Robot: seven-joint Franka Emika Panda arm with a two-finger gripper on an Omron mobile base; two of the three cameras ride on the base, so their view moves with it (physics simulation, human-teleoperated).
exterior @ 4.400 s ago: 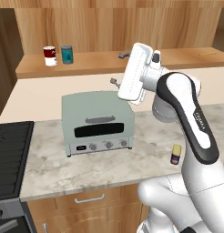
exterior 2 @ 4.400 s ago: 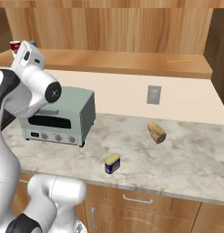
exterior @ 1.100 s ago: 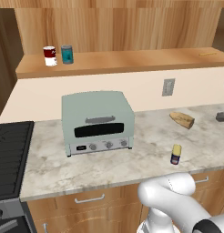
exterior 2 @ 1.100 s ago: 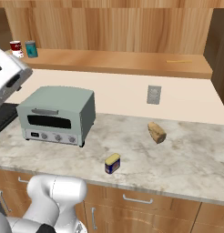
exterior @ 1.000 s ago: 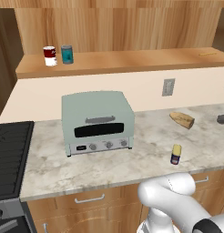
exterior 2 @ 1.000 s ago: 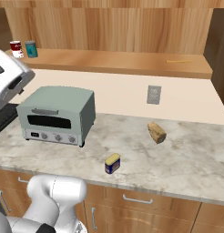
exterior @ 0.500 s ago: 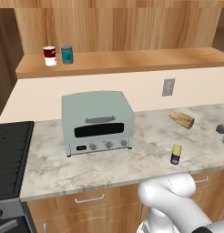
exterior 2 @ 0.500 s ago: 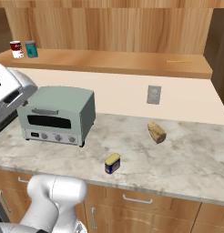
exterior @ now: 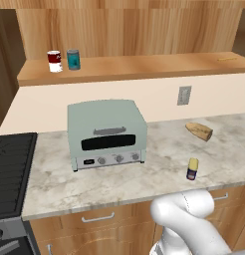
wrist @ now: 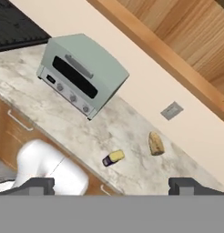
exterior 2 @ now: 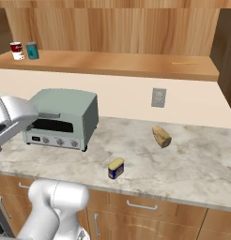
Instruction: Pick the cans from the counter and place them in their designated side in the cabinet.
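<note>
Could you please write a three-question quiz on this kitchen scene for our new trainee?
1. True or false: the teal can stands on the cabinet beside the red-and-white can.
2. Where is the dark blue can? A) on the counter B) inside the toaster oven C) on the stove top
3. In the hand view, are the gripper jaws open or shut?

Key: 1 true; 2 A; 3 open.
</note>
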